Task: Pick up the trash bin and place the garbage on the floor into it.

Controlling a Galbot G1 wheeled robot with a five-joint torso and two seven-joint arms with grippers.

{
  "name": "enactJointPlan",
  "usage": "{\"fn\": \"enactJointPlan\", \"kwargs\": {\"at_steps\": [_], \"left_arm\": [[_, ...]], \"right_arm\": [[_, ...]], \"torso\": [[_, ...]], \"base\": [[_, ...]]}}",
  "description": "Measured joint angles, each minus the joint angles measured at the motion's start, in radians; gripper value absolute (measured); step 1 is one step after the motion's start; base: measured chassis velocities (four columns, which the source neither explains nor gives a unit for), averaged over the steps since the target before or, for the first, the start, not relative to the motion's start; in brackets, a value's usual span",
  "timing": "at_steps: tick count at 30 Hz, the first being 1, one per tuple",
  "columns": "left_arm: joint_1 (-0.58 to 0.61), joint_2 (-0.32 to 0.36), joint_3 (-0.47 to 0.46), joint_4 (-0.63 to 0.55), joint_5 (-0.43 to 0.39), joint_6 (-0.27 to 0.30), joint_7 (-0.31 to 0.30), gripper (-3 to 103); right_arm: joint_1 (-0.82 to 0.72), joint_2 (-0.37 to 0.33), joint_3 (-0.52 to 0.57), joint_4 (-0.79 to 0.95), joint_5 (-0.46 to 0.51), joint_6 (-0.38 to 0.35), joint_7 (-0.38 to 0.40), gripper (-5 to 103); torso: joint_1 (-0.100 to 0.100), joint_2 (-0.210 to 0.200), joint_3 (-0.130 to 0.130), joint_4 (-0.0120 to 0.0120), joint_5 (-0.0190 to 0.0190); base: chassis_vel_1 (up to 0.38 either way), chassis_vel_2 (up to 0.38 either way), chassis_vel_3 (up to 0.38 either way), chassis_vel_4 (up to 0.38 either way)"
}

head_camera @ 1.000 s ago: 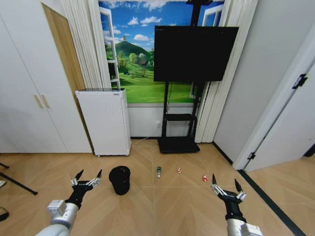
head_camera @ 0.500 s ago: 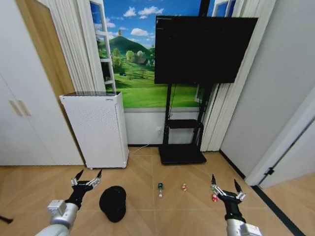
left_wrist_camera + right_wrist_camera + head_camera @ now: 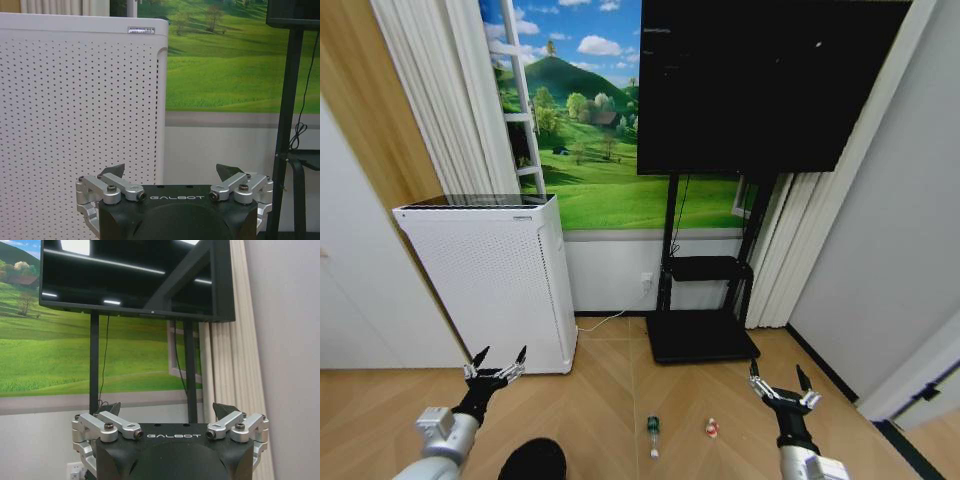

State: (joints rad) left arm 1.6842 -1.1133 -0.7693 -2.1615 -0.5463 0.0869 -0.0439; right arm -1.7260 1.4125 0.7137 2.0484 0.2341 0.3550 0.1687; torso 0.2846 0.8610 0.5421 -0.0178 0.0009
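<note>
1. Left gripper (image 3: 496, 365) is hanging spread open, empty; trash bin (image 3: 532, 461) is sitting just below it.
2. Right gripper (image 3: 775, 381) is hanging spread open; bottle (image 3: 652, 435) and red can (image 3: 712, 428) are lying between the grippers, lower.
3. Risk: the bin is slipping under the view's edge, so a blind reach could tip it.

Matt black trash bin (image 3: 532, 460) on smooth tan wood floor (image 3: 610, 400); white perforated plastic appliance (image 3: 490, 280).

Left gripper (image 3: 498, 364) and right gripper (image 3: 776, 381) raised, jaws spread.
</note>
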Motion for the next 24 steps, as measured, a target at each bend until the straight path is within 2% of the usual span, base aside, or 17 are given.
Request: {"fn": "enactJointPlan", "kwargs": {"at_steps": [3,6,16,24], "left_arm": [[0.0,-0.002,0.0,0.003,-0.008,-0.006,0.002,100],[-0.006,-0.002,0.001,0.008,-0.017,-0.018,0.003,100],[-0.011,-0.005,-0.003,0.023,-0.025,-0.035,0.0,100],[0.013,-0.05,-0.019,0.025,-0.022,-0.059,-0.014,100]], "right_arm": [[-0.001,-0.001,-0.002,0.003,0.004,0.007,-0.011,100],[-0.003,-0.003,-0.003,0.001,0.007,0.008,-0.016,100],[-0.003,-0.005,-0.008,-0.01,0.006,0.009,-0.023,100],[-0.008,-0.007,-0.024,-0.014,-0.007,0.009,-0.037,100]], "torso": [[0.0,0.0,0.0,0.0,-0.0015],[-0.001,0.0,0.0,-0.0005,-0.0006],[-0.003,-0.001,-0.002,0.0004,-0.0007],[-0.017,-0.033,-0.019,0.0005,-0.001]], "base": [[-0.125,0.131,0.079,-0.073],[-0.029,0.038,-0.032,-0.015],[0.055,-0.049,-0.043,0.036],[0.0,0.0,0.0,0.0]]}}
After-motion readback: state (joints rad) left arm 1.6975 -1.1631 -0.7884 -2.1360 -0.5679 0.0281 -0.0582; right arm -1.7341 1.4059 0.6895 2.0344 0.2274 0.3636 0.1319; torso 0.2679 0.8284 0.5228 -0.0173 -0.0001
